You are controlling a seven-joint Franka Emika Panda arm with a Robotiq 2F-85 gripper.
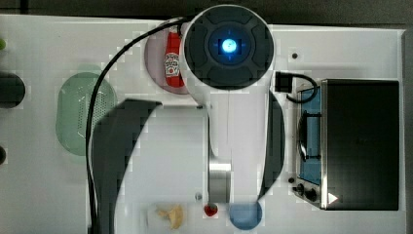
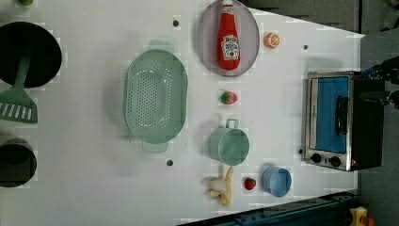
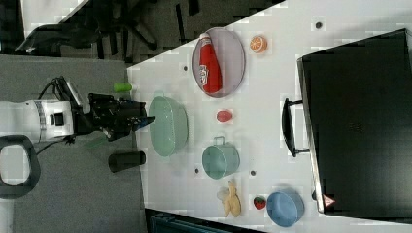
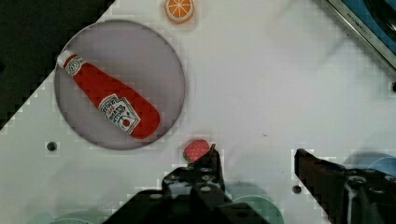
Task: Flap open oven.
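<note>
The oven (image 1: 360, 146) stands at the top view's right, with a black top, a silver front and a blue-tinted glass door (image 2: 329, 117). The door is shut, and its bar handle (image 3: 287, 127) sticks out toward the table's middle. Two dark knobs (image 1: 306, 191) sit beside the door. My gripper (image 4: 256, 158) is open: its two black fingers (image 4: 212, 163) stand apart above the white table with nothing between them. In the right view my gripper (image 3: 145, 120) appears far from the oven (image 3: 359, 121), next to the green colander. A corner of the oven (image 4: 369, 23) shows in the wrist view.
On the table in front of the oven door are a ketchup bottle (image 2: 228, 35) on a grey plate (image 2: 249, 52), an orange slice (image 2: 271, 40), a green colander (image 2: 155, 96), a green cup (image 2: 229, 146), a blue bowl (image 2: 276, 181) and a strawberry (image 2: 250, 183).
</note>
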